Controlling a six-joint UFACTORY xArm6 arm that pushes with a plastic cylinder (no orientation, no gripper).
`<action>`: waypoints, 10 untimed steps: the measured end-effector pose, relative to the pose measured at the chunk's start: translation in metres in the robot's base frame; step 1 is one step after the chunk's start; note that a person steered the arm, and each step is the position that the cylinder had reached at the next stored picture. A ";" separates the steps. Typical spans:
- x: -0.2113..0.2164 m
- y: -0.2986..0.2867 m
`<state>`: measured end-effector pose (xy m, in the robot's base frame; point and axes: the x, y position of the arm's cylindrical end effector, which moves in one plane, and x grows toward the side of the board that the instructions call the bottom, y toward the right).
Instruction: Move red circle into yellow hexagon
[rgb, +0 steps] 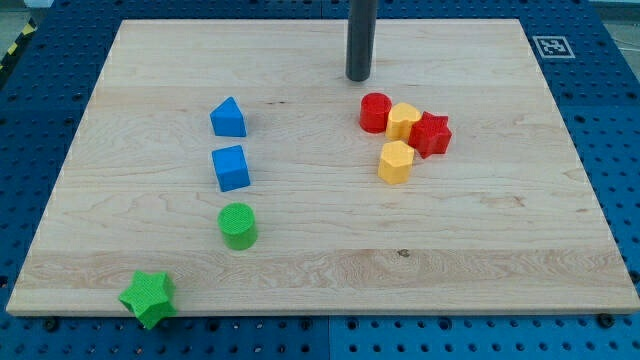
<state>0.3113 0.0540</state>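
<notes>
The red circle (376, 112) stands right of the board's middle, touching a yellow block (404, 121) on its right. The yellow hexagon (396, 162) sits just below that pair, apart from the red circle. A red star (431, 134) touches the upper yellow block on its right. My tip (359, 77) is just above and slightly left of the red circle, a small gap away from it.
A blue triangular block (228, 118), a blue cube (231, 168) and a green circle (238, 226) form a column on the view's left. A green star (148, 298) lies at the bottom left edge of the wooden board (500, 260).
</notes>
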 end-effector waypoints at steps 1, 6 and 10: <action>0.005 0.016; 0.036 -0.005; 0.110 -0.003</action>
